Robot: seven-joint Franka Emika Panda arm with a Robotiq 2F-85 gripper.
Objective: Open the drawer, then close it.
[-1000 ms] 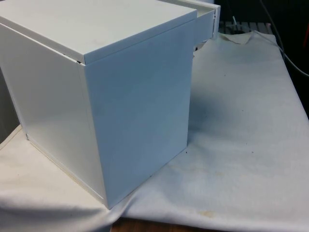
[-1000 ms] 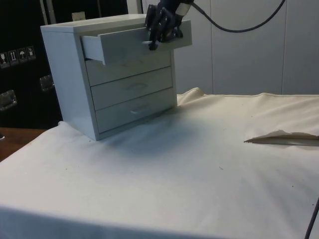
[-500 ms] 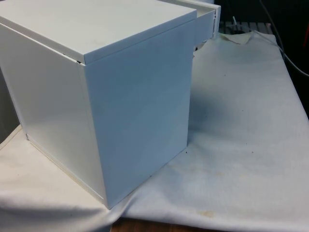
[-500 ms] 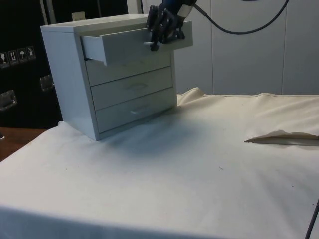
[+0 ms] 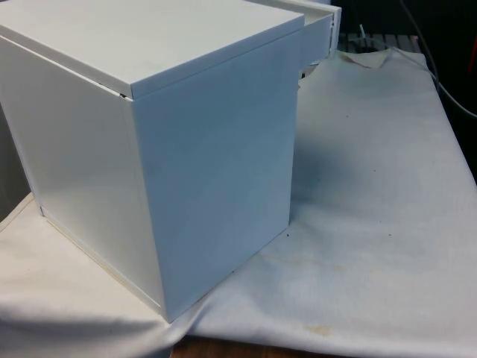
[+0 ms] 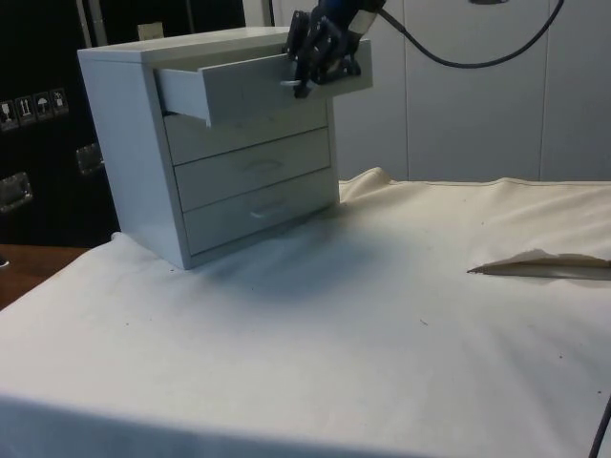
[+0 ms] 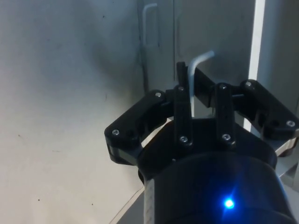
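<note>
A white chest of drawers stands on the cloth with its back and side to the front view. From the side, the chest shows four drawers, and the top drawer is pulled partway out. Its end juts past the chest at the front view's upper right. My black gripper is at the drawer's front, shut on its handle. In the wrist view the fingers pinch the thin white handle, with the gripper pointing down along the drawer fronts.
The two middle drawers and bottom drawer are pushed in. A raised fold of the cloth lies to the right in the side view. A black cable hangs behind the arm. White cloth stretches beside the chest.
The gripper has moved slightly away from the chest, and the top drawer has slid out a little further with it.
</note>
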